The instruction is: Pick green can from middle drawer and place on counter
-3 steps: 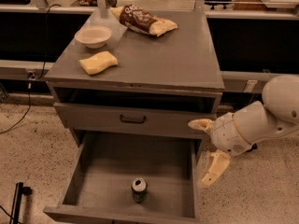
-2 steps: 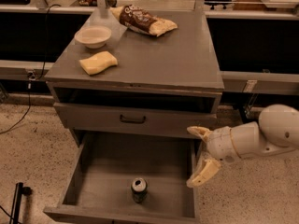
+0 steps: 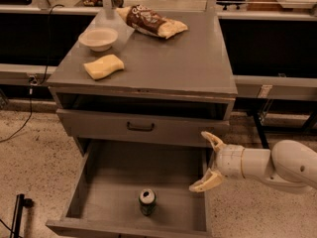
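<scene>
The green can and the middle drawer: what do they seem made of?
The green can: likely thin metal, shiny, with a silver top. The middle drawer: looks like grey painted metal, matte flat floor. The gripper hangs open over the drawer's right wall.

Light: warm, dim, from overhead; counter [image 3: 163, 58] top brightest.
Shadow: deep black beneath the counter lip.
Gripper [image 3: 200, 161]: pale, softly lit, at middle drawer [image 3: 129, 172] right wall.

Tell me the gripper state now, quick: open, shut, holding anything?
Gripper: jaws open, empty, at the right edge of the middle drawer, apart from the green can.
</scene>
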### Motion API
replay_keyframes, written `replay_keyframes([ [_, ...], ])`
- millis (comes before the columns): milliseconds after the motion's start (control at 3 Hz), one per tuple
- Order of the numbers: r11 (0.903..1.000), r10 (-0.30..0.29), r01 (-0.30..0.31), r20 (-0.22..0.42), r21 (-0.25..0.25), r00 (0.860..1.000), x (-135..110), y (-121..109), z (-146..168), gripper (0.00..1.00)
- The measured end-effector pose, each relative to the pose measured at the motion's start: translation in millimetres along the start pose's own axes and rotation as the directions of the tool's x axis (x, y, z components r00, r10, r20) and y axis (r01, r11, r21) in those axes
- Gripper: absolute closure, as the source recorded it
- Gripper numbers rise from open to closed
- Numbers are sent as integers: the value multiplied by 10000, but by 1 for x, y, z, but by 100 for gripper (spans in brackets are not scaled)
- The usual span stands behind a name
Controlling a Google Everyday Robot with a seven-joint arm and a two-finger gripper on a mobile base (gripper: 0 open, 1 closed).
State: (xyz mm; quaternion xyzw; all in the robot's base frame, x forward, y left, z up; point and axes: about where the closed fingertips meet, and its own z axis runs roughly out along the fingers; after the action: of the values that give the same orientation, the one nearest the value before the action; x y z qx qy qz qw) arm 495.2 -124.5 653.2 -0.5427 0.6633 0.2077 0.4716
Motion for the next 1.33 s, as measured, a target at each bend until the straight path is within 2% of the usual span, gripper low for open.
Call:
replay_keyframes([
  [333,10000,-75,76,-41,59,10000,0,-2,0,0],
  [667,9832,201,-51,803,-1822,9966,5,48,51,0],
  [1000,9516,263,107,1161,-3073,9929,19,98,93,0],
  [1333,9383,574,-187,1022,-3454,9931,44,127,125,0],
])
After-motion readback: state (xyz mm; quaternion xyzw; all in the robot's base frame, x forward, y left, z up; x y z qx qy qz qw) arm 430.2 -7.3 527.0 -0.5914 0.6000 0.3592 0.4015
